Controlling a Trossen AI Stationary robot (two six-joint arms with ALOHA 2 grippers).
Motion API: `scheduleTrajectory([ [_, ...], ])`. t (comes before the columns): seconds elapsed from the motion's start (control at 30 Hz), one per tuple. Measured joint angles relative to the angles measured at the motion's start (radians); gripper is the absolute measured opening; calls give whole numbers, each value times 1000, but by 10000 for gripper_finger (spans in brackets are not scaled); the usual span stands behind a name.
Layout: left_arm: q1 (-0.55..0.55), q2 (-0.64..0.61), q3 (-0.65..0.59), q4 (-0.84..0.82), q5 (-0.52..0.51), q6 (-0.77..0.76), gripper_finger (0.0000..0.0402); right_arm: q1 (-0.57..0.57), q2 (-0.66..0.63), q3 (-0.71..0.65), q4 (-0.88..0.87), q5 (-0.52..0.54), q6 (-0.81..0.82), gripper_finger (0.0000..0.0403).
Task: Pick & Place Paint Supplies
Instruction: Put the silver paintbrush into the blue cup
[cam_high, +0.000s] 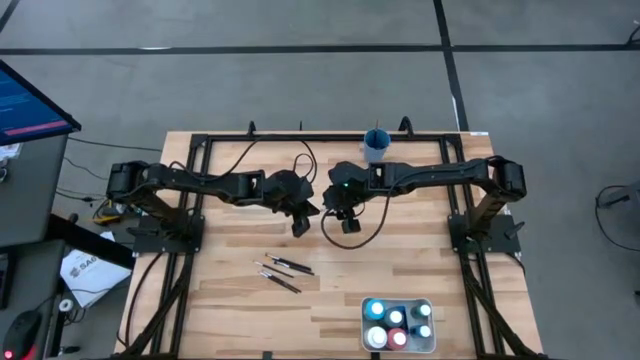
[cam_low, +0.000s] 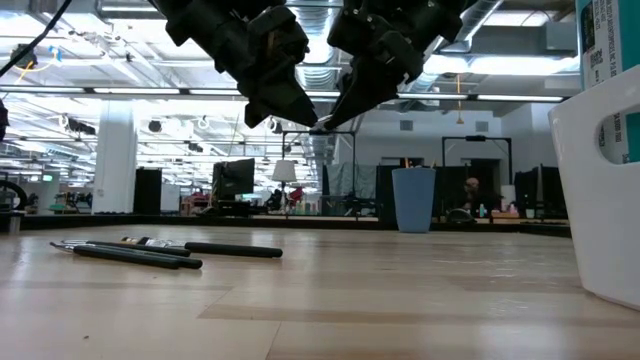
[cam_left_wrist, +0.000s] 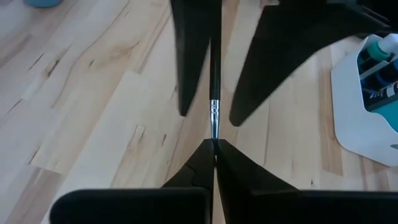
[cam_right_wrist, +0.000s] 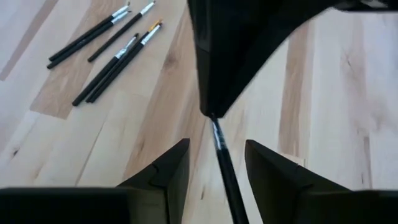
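My left gripper (cam_left_wrist: 215, 144) is in mid-air over the middle of the table (cam_high: 302, 222), shut on a thin dark paintbrush (cam_left_wrist: 214, 62). My right gripper (cam_right_wrist: 216, 144) faces it, open. Its two fingers stand on either side of the brush's handle (cam_right_wrist: 225, 171) without touching it. In the low view the two grippers meet tip to tip (cam_low: 320, 124), well above the wood. Several more dark paintbrushes (cam_high: 281, 271) lie flat on the table, nearer the front edge. The paint bottles (cam_high: 396, 322) stand in the white tray. My left gripper pinches the paintbrush between its two fingertips, at the silver ferrule (cam_left_wrist: 214, 121) near the bristle end. The brush runs straight on from the fingertips, in line with the fingers. Lifted clear of the table, its dark handle reaches in between my right gripper's open fingers.
The white tray (cam_high: 428, 345) sits near the table's front right corner and looms at the low view's right edge (cam_low: 600, 200). A blue cup (cam_high: 376, 146) stands at the far edge. The loose brushes (cam_low: 150, 250) lie left of centre. Bare wood lies under both grippers.
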Motion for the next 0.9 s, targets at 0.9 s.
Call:
scheduleTrajectory([
  [0.9,0,0,0,-1,-34,7,0,1,0,0,0,0,55,9],
])
